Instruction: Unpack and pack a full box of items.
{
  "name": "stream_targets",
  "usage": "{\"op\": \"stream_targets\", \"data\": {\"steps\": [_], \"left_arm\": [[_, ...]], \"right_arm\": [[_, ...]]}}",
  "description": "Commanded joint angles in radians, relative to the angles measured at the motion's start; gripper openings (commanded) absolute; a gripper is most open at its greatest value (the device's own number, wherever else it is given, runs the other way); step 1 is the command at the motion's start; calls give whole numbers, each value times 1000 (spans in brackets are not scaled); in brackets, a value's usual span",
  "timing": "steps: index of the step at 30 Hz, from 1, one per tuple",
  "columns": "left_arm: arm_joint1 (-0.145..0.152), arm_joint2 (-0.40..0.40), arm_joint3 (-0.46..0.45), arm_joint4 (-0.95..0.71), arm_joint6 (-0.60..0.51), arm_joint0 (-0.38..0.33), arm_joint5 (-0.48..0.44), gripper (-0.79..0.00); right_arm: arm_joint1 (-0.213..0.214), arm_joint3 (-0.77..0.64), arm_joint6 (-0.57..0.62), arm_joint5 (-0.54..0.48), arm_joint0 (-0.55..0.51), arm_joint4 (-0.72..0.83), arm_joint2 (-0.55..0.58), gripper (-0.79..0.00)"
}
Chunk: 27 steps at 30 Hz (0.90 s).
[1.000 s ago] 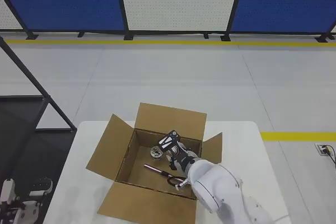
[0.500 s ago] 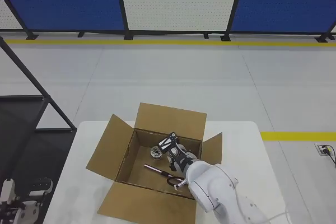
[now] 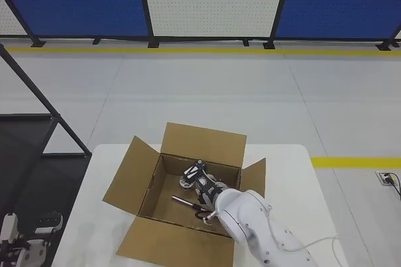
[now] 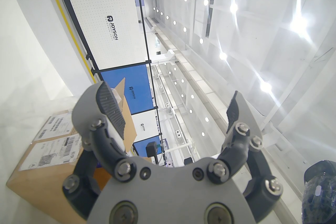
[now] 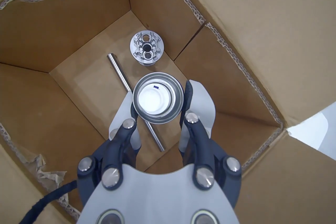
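Box [image 3: 204, 141] stands open; inside, the right gripper [image 5: 159, 93] clamps the upright can [image 5: 157, 101] above the rod [image 5: 118, 68]. Best travel vertically, clear of the walls. The left gripper [image 4: 173, 104] gapes wide.

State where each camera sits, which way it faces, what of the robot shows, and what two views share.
Top view: above the arms, looking down at table and open cardboard box; right arm inside it.
Left wrist view: on the left wrist, facing up at ceiling lights; left jaws open.
Right wrist view: on the right wrist, looking into the box; right jaws grip a can by a metal rod and machined hub.
Shared: top and right wrist views show box, rod, hub.
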Motion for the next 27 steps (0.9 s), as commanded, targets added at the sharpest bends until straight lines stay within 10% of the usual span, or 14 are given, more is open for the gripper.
{"op": "stream_targets", "data": {"steps": [1,24,25,27], "left_arm": [[0,0,0,0,0,0,0,0],[0,0,0,0,0,0,0,0],[0,0,0,0,0,0,0,0],[0,0,0,0,0,0,0,0]], "right_arm": [[-10,43,-2,4,21,13,-11,-785],[-92,342,-21,27,142,89,-60,-785],[-94,346,-20,26,144,90,-60,-557],[-98,354,-21,23,147,91,-58,-425]]}}
